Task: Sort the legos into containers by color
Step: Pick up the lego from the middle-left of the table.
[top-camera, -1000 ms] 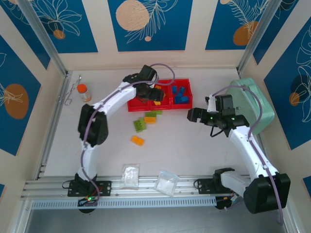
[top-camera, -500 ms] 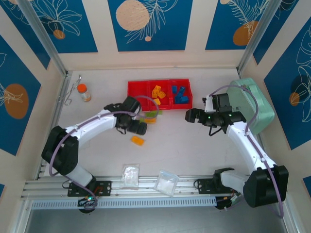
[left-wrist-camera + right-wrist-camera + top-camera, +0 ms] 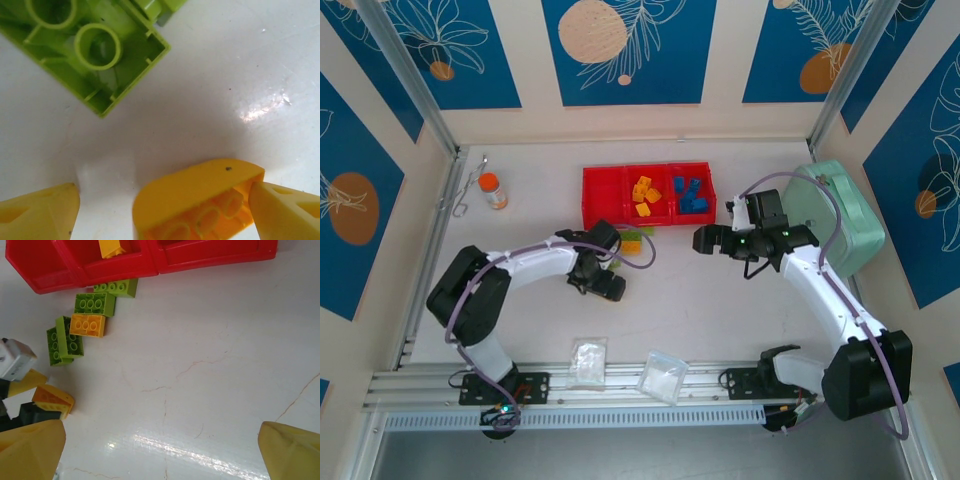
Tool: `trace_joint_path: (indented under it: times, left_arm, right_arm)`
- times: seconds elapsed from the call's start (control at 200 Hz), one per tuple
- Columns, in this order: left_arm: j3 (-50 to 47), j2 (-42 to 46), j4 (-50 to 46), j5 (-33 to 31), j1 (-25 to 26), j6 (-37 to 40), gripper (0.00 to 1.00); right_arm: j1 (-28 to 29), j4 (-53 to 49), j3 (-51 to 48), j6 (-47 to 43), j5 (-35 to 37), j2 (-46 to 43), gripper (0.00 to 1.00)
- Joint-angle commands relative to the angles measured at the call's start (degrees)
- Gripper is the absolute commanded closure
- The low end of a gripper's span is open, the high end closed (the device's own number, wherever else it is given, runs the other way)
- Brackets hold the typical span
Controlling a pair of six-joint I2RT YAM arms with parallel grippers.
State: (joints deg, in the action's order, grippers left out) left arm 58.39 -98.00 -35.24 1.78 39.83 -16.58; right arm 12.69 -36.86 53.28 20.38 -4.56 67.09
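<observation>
L gripper (image 3: 604, 284) has gone from tray (image 3: 603, 195) to near orange brick (image 3: 200, 195), jaws spread astride it, unpinched, so next pick's ready; R gripper (image 3: 704, 239) jaws wide apart.

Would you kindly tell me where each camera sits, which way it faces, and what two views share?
Top external: above and behind the bases, looking down on the table; left arm, right arm show.
Left wrist: low over the table; left fingers flank an orange brick.
Right wrist: higher, facing the red tray; right fingers at bottom corners.
Shared: both wrist views show that brick.
</observation>
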Motion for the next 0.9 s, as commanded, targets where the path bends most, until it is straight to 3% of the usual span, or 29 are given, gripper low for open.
trace_joint_path:
  times: [0.0, 0.245, 0.395, 0.705, 0.895]
  left_arm:
    - [0.3, -1.8, 1.3, 2.1, 0.6, 1.6, 0.14]
    - [1.4, -3.8, 1.5, 3.4, 1.0, 1.7, 0.25]
    - [1.4, -4.6, 1.5, 4.3, 1.0, 0.6, 0.47]
    - [0.8, -2.4, 1.8, 5.8, 1.0, -2.0, 0.75]
    - [3.5, 2.8, -2.0, 2.6, 0.9, -3.2, 0.8]
  right_arm:
    - [0.4, -1.7, 1.7, -0.8, -0.6, 0.6, 0.01]
    - [0.6, -1.6, 2.0, -0.8, -0.3, 1.5, 0.01]
    - [0.8, -1.4, 2.6, -0.7, 0.0, 2.1, 0.01]
    - [1.4, -1.0, 2.8, -0.4, 1.2, 2.8, 0.01]
    - [1.4, -0.9, 3.0, 0.0, 3.5, 1.5, 0.01]
